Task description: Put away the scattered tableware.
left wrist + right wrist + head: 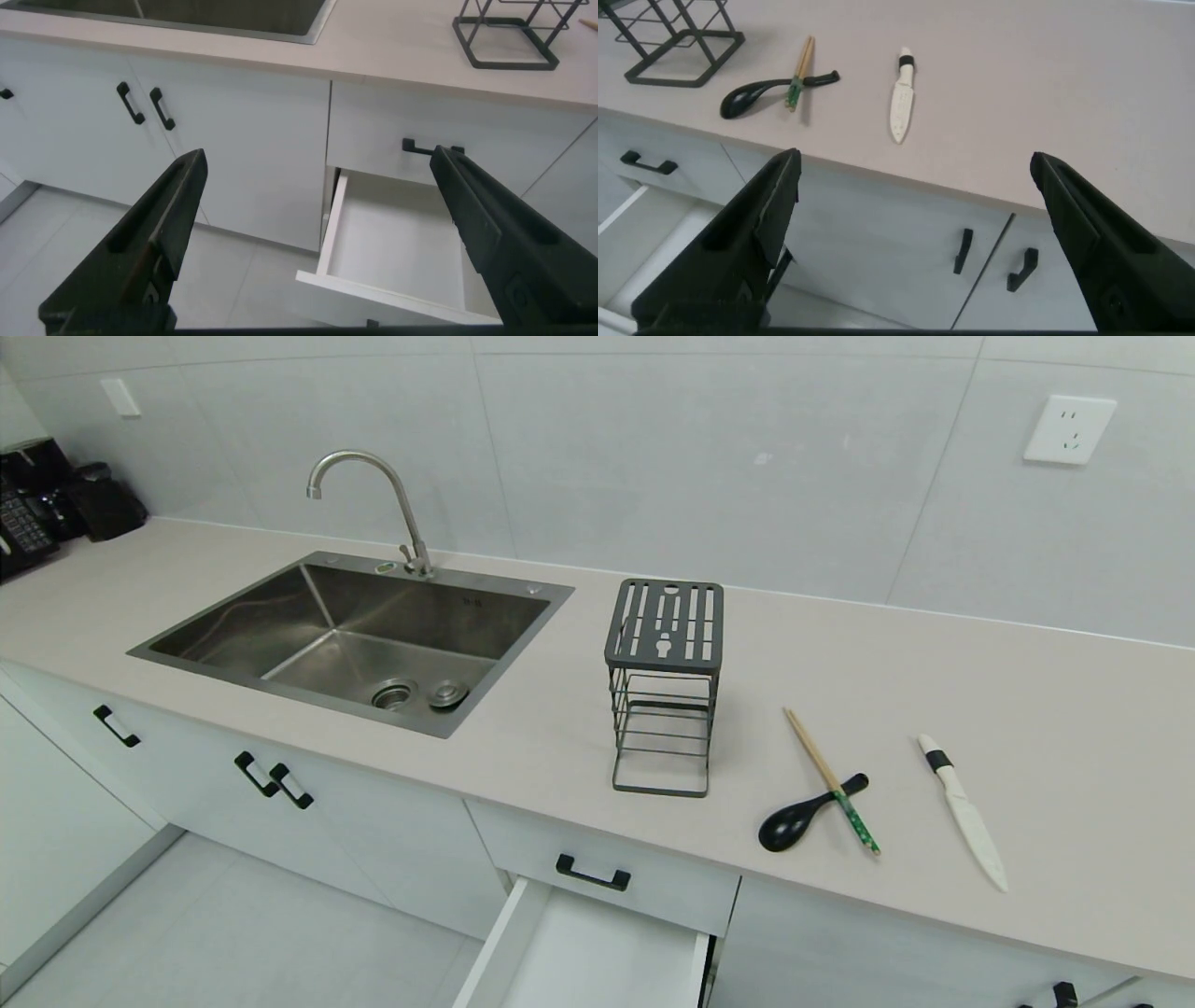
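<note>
Spread wide and empty, the left gripper [316, 157] faces the drawer [392, 243]; the right gripper [915, 159], likewise, the knife [902, 93].

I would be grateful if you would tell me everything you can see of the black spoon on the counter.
The black spoon is short and glossy, plastic or ceramic by its look, with a deep oval bowl and a stubby, round-ended handle. It lies flat on the pale countertop, bowl toward the front edge, handle angled back toward the wall. The chopsticks cross over its handle and touch it. It sits between the wire rack and the white knife, apart from both.
</note>
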Tool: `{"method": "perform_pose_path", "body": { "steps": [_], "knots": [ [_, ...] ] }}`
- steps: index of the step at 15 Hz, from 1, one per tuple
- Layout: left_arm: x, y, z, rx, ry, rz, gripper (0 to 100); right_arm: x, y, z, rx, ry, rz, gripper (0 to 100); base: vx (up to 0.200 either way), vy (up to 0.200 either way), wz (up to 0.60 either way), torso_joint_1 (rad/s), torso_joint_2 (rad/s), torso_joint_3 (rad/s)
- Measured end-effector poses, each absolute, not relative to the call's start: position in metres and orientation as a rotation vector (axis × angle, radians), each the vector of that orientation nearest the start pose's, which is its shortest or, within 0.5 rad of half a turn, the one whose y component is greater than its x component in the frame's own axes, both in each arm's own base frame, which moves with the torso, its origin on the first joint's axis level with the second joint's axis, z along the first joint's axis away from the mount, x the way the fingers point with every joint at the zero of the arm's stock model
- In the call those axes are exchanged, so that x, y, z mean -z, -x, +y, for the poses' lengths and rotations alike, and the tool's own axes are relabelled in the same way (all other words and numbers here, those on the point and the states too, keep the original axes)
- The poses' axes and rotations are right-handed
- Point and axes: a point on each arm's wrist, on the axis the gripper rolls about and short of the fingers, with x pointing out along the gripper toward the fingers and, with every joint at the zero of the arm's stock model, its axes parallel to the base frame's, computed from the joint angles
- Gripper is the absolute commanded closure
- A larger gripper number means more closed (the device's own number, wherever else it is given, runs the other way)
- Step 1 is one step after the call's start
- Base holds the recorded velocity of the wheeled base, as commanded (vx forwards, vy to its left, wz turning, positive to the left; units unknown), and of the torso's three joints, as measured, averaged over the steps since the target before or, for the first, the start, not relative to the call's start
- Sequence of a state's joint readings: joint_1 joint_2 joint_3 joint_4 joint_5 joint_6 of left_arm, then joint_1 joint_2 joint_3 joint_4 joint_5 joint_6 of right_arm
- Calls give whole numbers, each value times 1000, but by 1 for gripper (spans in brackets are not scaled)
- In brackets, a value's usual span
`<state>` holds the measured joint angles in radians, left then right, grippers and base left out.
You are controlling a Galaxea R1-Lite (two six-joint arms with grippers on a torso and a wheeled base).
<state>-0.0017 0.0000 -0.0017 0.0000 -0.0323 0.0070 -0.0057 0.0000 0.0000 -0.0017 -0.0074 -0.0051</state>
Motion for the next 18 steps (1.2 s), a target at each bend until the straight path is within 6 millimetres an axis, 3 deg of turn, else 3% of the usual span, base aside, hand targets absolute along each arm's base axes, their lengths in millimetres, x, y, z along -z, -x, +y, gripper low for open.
{"method": "perform_pose_path", "body": {
  "steps": [4,9,13,18],
  "knots": [
    [-76,23,-1,34,-6,-2,0,-89,24,0,-3,13,-133,0,0,0,0,0,0,0],
    [-76,23,-1,34,-6,-2,0,-80,23,2,-64,55,-47,0,0,0,0,0,0,0],
    [-76,23,-1,34,-6,-2,0,-103,25,3,-112,67,-155,0,0,0,0,0,0,0],
    [-76,23,-1,34,-6,-2,0,-141,10,6,-281,93,-73,0,0,0,0,0,0,0]
  ]
}}
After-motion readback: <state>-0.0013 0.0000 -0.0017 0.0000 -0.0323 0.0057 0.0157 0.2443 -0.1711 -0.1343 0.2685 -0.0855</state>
